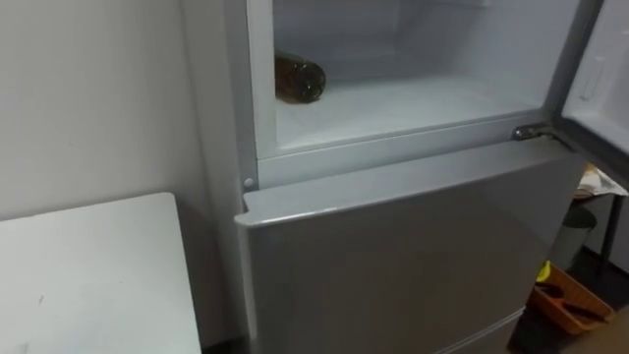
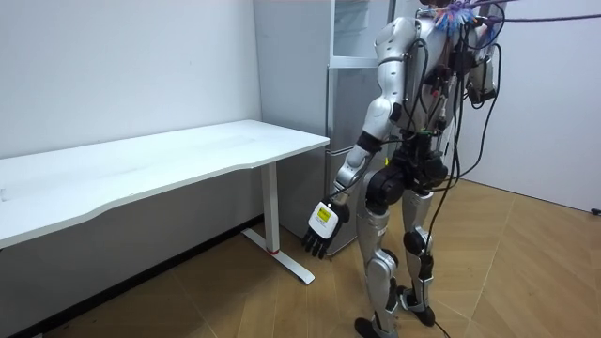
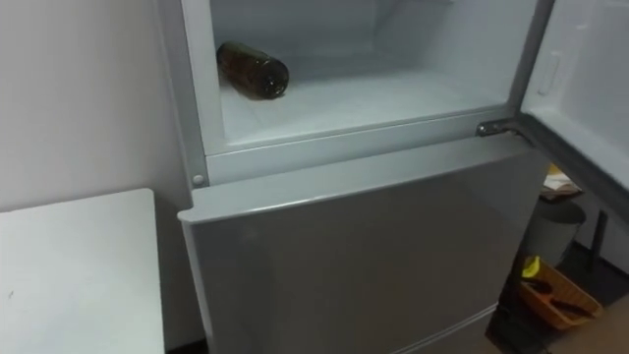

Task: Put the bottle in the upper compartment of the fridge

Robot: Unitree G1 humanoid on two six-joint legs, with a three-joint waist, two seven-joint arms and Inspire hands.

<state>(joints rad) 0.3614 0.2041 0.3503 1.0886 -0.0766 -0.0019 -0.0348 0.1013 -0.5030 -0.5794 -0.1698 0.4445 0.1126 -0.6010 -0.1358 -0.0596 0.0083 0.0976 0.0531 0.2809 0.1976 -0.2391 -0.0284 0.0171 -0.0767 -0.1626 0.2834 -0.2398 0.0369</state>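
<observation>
We are logging the bottle lying on its side in the upper fridge, well above the left robot hand, which is hanging empty, fingers loosely apart. We are judging placement done; the door is standing open, possibly awaiting closing.

— Where are my eye views looking?
— Close on the fridge front, angled down, with the table corner at the left. Both match almost exactly.
— And my room view?
— Farther off, behind the robot, facing that same fridge and table.
</observation>
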